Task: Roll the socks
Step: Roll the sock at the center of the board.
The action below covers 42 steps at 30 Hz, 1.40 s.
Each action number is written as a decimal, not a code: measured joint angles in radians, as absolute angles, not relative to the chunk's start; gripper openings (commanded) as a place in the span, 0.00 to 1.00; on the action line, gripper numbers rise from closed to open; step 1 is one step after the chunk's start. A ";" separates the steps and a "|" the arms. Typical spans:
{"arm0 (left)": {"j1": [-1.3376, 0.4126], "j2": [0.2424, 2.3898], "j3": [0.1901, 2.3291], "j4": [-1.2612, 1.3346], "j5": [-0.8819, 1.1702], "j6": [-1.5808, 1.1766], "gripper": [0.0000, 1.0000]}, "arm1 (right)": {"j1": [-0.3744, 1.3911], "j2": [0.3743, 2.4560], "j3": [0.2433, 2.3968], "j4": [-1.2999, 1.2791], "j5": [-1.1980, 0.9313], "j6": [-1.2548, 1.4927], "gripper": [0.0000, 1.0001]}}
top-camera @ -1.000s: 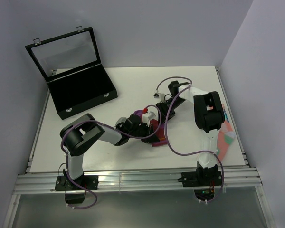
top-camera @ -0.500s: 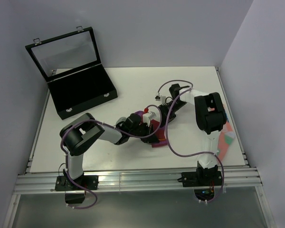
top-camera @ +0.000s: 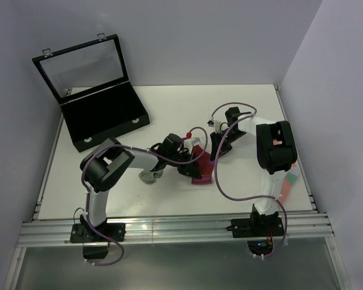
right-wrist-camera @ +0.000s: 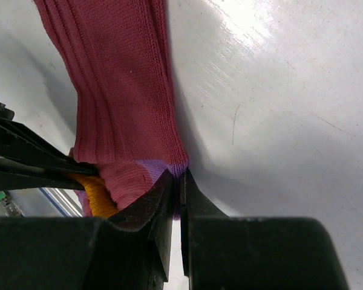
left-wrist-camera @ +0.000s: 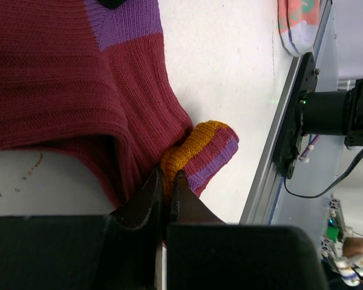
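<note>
Lying bunched near the middle of the white table (top-camera: 169,103), the long magenta-red knitted sock (top-camera: 201,170) with purple heel and orange toe is gripped from both sides. The left gripper (left-wrist-camera: 167,181) has its jaws pinched tight on the orange toe. The right gripper (right-wrist-camera: 176,181), just to its right, is closed tight on the fabric at the purple heel. A black hinged case (top-camera: 103,118) stands open at the far left.

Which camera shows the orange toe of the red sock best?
The left wrist view: the orange toe of the red sock sits mid-frame, pinched by the left gripper. The right wrist view shows only a sliver lower left. In the top view I cannot make it out.
</note>
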State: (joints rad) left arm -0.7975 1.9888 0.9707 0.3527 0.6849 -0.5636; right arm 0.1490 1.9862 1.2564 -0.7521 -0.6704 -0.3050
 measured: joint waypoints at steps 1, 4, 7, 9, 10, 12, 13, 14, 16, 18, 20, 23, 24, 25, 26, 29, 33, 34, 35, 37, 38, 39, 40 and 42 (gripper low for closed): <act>-0.796 1.995 0.986 0.329 0.694 -0.562 0.00 | 0.149 1.986 1.256 -0.751 -0.671 -0.304 0.08; -0.794 2.008 1.029 0.260 0.706 -0.554 0.00 | 0.149 1.986 1.258 -0.748 -0.673 -0.303 0.14; -0.794 2.021 1.078 0.179 0.710 -0.547 0.00 | 0.149 1.987 1.269 -0.748 -0.673 -0.304 0.30; -0.794 2.031 1.107 0.134 0.713 -0.547 0.00 | 0.149 1.987 1.281 -0.738 -0.671 -0.307 0.40; -0.794 2.039 1.128 0.100 0.714 -0.549 0.00 | 0.148 1.986 1.286 -0.734 -0.674 -0.311 0.45; -0.793 2.053 1.159 0.054 0.719 -0.559 0.00 | 0.147 1.978 1.290 -0.714 -0.670 -0.313 0.48; -0.793 2.060 1.175 0.030 0.721 -0.565 0.00 | 0.147 1.969 1.290 -0.708 -0.664 -0.315 0.49; -0.793 2.067 1.190 0.007 0.723 -0.571 0.00 | 0.147 1.959 1.289 -0.701 -0.660 -0.315 0.50; -0.791 2.080 1.212 -0.024 0.733 -0.589 0.00 | 0.145 1.924 1.280 -0.681 -0.652 -0.317 0.50; -0.787 2.088 1.225 -0.043 0.743 -0.606 0.00 | 0.141 1.867 1.245 -0.648 -0.647 -0.322 0.50; -0.784 2.093 1.227 -0.051 0.749 -0.625 0.00 | 0.133 1.804 1.205 -0.631 -0.646 -0.330 0.49; -0.778 2.102 1.229 -0.060 0.770 -0.653 0.00 | 0.121 1.701 1.131 -0.604 -0.646 -0.362 0.49; -0.776 2.106 1.232 -0.067 0.781 -0.661 0.00 | 0.119 1.670 1.108 -0.601 -0.649 -0.382 0.48; -0.773 2.112 1.238 -0.075 0.789 -0.669 0.00 | 0.118 1.649 1.093 -0.604 -0.652 -0.397 0.47; -0.771 2.118 1.243 -0.082 0.797 -0.675 0.00 | 0.118 1.622 1.077 -0.606 -0.658 -0.421 0.47; -0.762 2.133 1.257 -0.107 0.821 -0.694 0.00 | 0.118 1.561 1.040 -0.617 -0.673 -0.503 0.47; -0.748 2.153 1.280 -0.160 0.854 -0.701 0.00 | 0.140 1.459 0.958 -0.614 -0.673 -0.619 0.48; -0.745 2.158 1.286 -0.174 0.862 -0.701 0.00 | 0.154 1.433 0.935 -0.613 -0.669 -0.642 0.48; -0.742 2.164 1.293 -0.190 0.870 -0.701 0.00 | 0.172 1.407 0.912 -0.615 -0.664 -0.662 0.48; -0.739 2.173 1.306 -0.213 0.881 -0.701 0.00 | 0.224 1.347 0.855 -0.597 -0.647 -0.706 0.50; -0.738 2.177 1.312 -0.224 0.885 -0.701 0.00 | 0.261 1.310 0.817 -0.579 -0.632 -0.725 0.50; -0.736 2.180 1.315 -0.232 0.888 -0.701 0.00 | 0.299 1.272 0.778 -0.568 -0.619 -0.741 0.51; -0.736 2.183 1.319 -0.242 0.892 -0.701 0.00 | 0.332 1.236 0.745 -0.559 -0.612 -0.754 0.53; -0.734 2.185 1.320 -0.254 0.898 -0.701 0.00 | 0.397 1.171 0.688 -0.544 -0.594 -0.778 0.54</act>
State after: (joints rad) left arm -0.7341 2.1853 1.3205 -0.2543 0.8978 -0.7010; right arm 0.3973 1.1713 0.6876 -0.5442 -0.5941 -0.7784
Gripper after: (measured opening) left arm 0.052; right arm 0.527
